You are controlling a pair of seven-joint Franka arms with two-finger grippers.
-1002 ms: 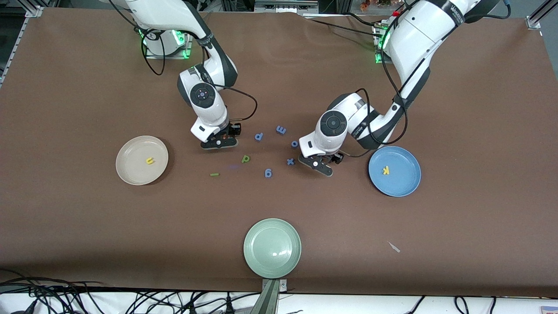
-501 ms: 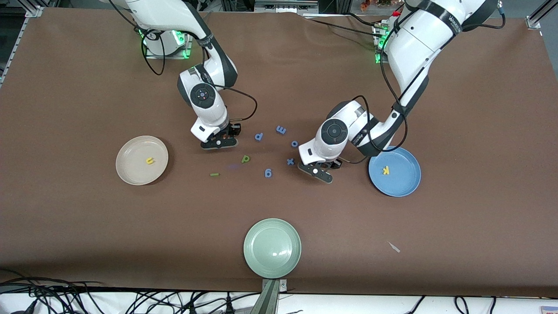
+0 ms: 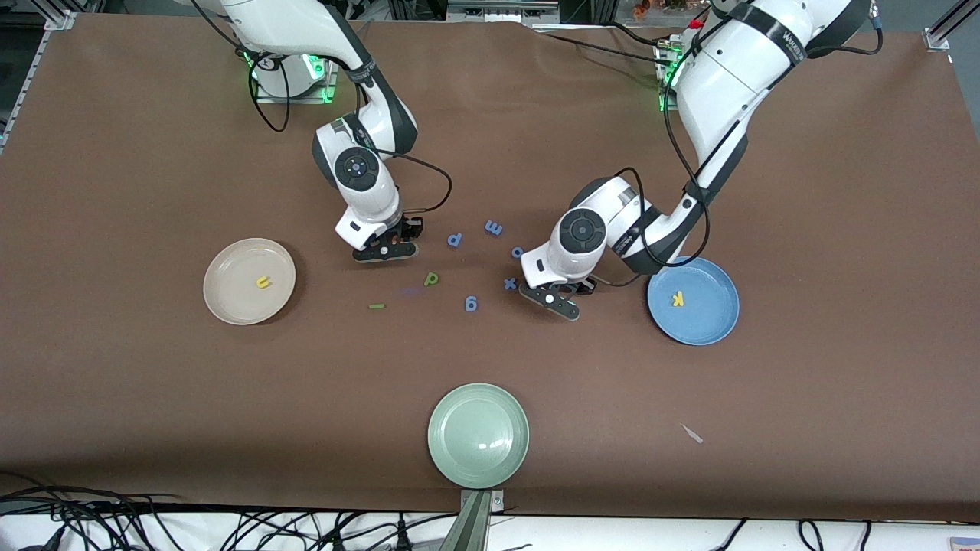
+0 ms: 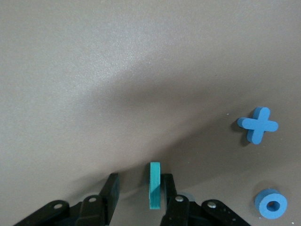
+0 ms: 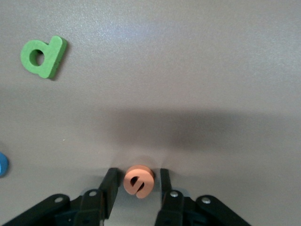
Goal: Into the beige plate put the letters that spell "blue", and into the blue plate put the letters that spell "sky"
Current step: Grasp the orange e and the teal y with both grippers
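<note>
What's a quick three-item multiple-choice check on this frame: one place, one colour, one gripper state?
1. The yellow "u" lies
A. in the blue plate
B. in the beige plate
C. on the bare table

2. The letter between the left gripper fingers is
A. orange
B. yellow
C. teal

3. The right gripper is
A. open around the orange "e"
B. shut on nothing
C. lifting a green letter

Key: B, the front view shows it on that plate. C, the letter shows teal in the left wrist view. A, there are gaps on both sides of the "e".
</note>
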